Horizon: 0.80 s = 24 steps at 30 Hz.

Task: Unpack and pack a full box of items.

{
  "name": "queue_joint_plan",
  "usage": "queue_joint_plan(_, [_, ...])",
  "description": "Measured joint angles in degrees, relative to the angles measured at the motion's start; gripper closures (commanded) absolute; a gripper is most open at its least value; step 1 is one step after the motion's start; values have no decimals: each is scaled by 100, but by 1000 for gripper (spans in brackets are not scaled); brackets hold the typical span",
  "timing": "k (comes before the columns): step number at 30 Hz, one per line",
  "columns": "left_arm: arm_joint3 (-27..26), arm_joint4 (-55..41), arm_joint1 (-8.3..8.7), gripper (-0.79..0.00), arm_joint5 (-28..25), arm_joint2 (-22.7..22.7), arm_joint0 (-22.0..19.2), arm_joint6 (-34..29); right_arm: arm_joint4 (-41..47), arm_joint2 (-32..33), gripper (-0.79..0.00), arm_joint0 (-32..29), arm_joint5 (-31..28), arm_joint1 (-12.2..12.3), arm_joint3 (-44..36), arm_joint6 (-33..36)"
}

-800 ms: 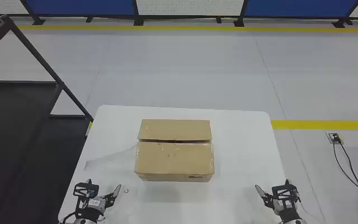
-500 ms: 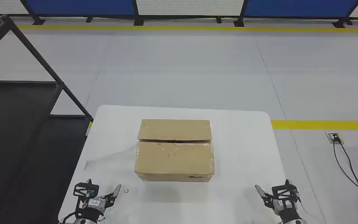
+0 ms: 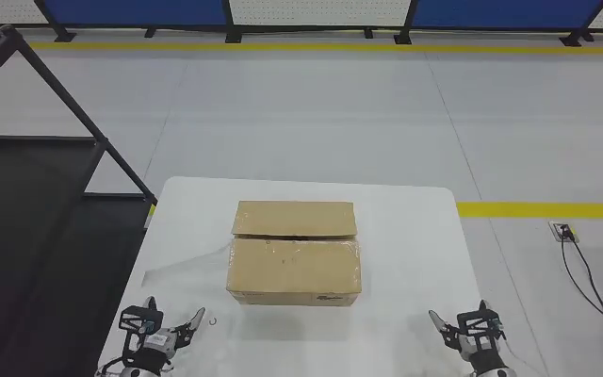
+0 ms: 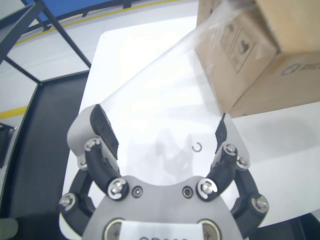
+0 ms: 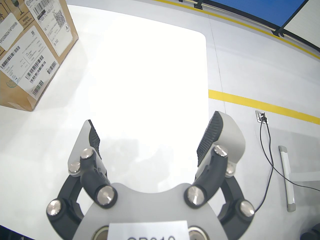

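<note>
Both grippers' fingers (image 4: pixel 103 126) are spread open, empty: left gripper (image 4: pixel 161 126) and right gripper (image 5: pixel 153 126) hang at the near corners of the white worktop (image 3: pixel 405 283). Centred farther in stands the closed brown cardboard box (image 3: pixel 294 269); its trailing clear film (image 4: pixel 212 23) could snag a finger and drag it.

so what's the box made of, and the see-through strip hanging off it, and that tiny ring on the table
The box: brown cardboard, matte, with paper labels on one side. The strip: probably clear plastic tape or film, glossy; the table shows through it. The ring: a thin, dark, open C shape, likely a metal clip, though too small to be sure.
</note>
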Motion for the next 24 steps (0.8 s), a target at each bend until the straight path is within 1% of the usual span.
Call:
queue_joint_plan(2, [-23, -353, 3, -785, -239, -142, -5, 71, -77, -53, -785, 9, -162, 0, -151, 0])
queue_joint_plan(6, [-48, -943, 10, -785, -576, -397, -124, 61, 516, -31, -785, 67, -736, 1, -616, 303])
queue_joint_plan(10, [-28, -1506, 37, -785, -1003, -664, -274, -215, 996, 2, -785, 147, -1184, 9, -1083, 628])
queue_joint_plan(12, [-27, -1618, 54, -785, -1191, -785, -302, -330, 1169, 23, -785, 231, -1225, 12, -1317, 897])
queue_joint_plan(14, [-26, -1624, 55, -785, -1201, -793, -300, -336, 1136, 37, -785, 266, -1206, 15, -1427, 1029])
queue_joint_plan(24, [-29, -1611, 54, -785, -1182, -781, -301, -330, 1118, 37, -785, 264, -1200, 15, -1416, 1019])
